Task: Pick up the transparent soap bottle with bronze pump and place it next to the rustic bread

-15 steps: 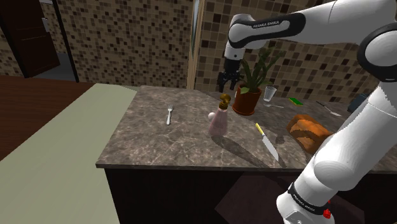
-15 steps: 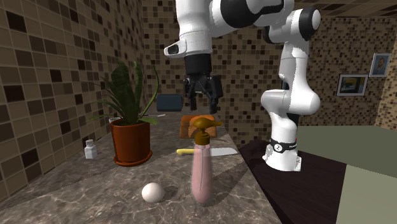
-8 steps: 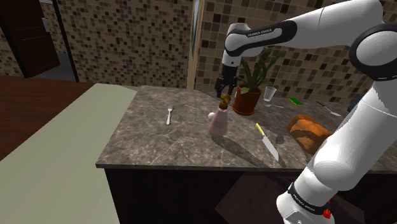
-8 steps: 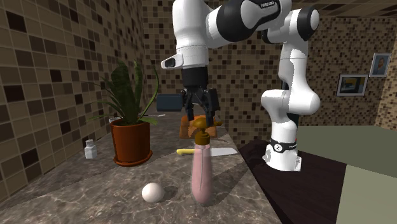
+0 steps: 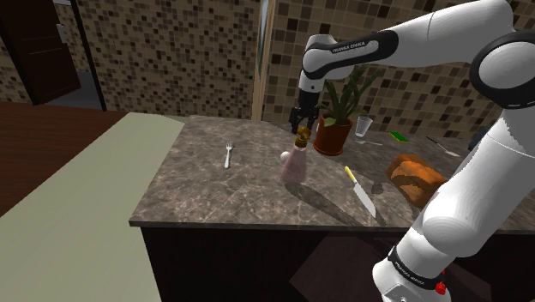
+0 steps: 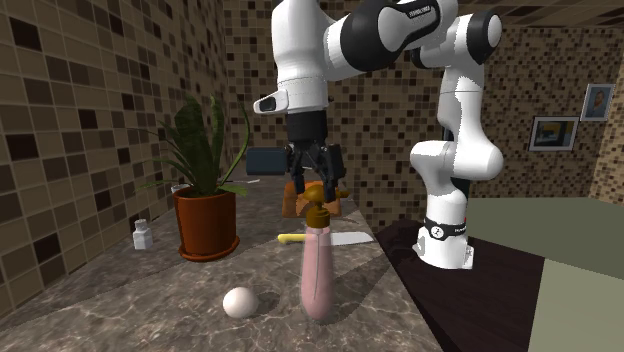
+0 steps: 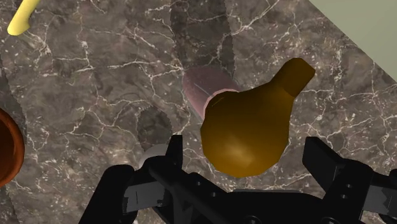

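1. Bronze pump [image 7: 251, 130] sits right between the two black fingers [image 7: 172, 154] in the wrist view. There is a gap on either side, and neither finger touches it.
2. That leaves the gripper [image 6: 317, 188] spread wide and holding nothing. It is level with the pump head, directly above the soap bottle [image 6: 318, 270].
3. The bottle stands upright on the dark marbled counter [image 5: 214, 184]. Its body is pinkish, and it sits about mid-counter in the shoulder view.
4. Over to the bread loaf [image 5: 416, 174]: it lies well apart from the bottle, toward the shoulder view's right. A yellow-handled knife [image 5: 360, 190] lies on the counter between the two.
5. On the bottle's other side, toward the shoulder view's left, a fork [image 5: 228, 154] lies flat on the stone.
6. A potted plant [image 5: 334, 129] in a reddish-brown pot stands near the bottle, a little behind it and to the shoulder view's right. A small glass [image 5: 363, 127] stands just beyond the pot.
7. In the second exterior view, a white egg-shaped ball [image 6: 240, 302] rests on the counter. It is just beside the bottle's base, on that view's left.
8. In that same view, a small white shaker [image 6: 142, 236] stands by the tiled wall, just beside the pot.
9. The white arm [image 5: 446, 34] arches in from the shoulder view's right and comes down over the bottle.
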You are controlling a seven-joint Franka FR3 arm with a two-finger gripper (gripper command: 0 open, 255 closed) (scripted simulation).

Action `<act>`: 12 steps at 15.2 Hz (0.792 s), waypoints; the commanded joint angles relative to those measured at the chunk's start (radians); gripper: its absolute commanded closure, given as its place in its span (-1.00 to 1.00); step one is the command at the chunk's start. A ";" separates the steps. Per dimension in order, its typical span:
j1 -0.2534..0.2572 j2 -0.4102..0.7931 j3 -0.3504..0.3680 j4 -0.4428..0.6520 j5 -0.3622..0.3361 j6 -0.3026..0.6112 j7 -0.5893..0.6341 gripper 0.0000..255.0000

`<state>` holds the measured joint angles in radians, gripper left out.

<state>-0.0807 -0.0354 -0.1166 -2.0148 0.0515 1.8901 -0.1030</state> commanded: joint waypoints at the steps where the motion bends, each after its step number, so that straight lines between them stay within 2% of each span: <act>1: 0.000 0.000 0.000 0.000 0.000 0.000 0.000 1.00; 10: 0.000 0.000 0.000 0.000 0.000 0.000 0.000 1.00; 12: 0.000 -0.006 0.000 0.020 -0.001 -0.026 0.002 1.00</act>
<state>-0.0805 -0.0402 -0.1163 -2.0035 0.0507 1.8736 -0.1013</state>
